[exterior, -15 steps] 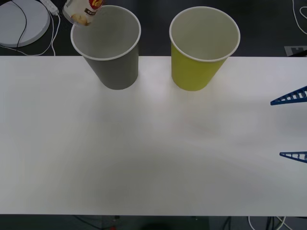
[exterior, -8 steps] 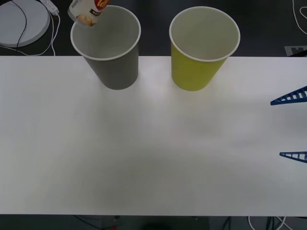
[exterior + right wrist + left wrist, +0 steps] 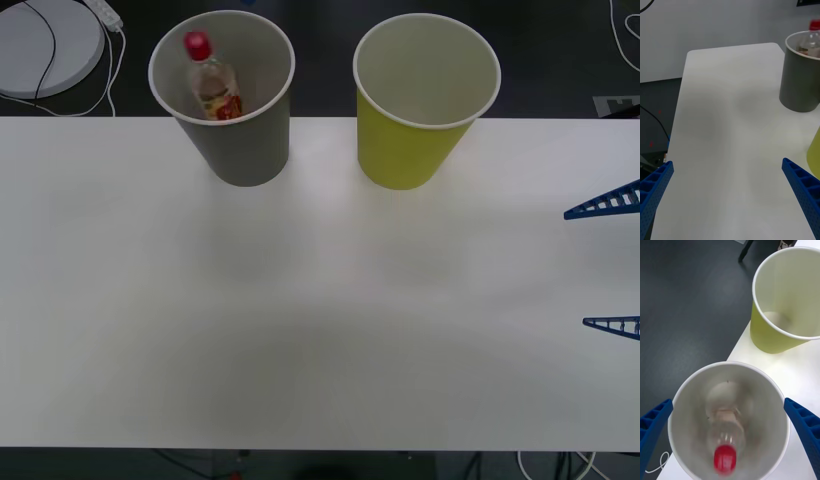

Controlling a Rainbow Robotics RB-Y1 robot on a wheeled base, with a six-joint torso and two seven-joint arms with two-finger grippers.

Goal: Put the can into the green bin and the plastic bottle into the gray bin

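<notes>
The plastic bottle (image 3: 215, 90), clear with a red cap, stands leaning inside the gray bin (image 3: 240, 150), cap up. From the left wrist I look straight down into the gray bin (image 3: 763, 420) at the plastic bottle (image 3: 727, 435); my left gripper (image 3: 727, 402) hangs open above the rim, holding nothing. The green bin (image 3: 405, 150) stands right of the gray one with nothing in it, and the green bin (image 3: 767, 337) shows its bare bottom. My right gripper (image 3: 575, 268) is open at the table's right edge. The can is out of view.
The white table (image 3: 320, 300) stretches bare in front of both bins, which stand near its far edge. A white round disc (image 3: 45, 45) with cables lies on the dark floor behind the table's back left corner.
The bottle, held tilted above the gray bin's back left rim before, has been let go and now rests inside the bin. The right gripper has not moved.
</notes>
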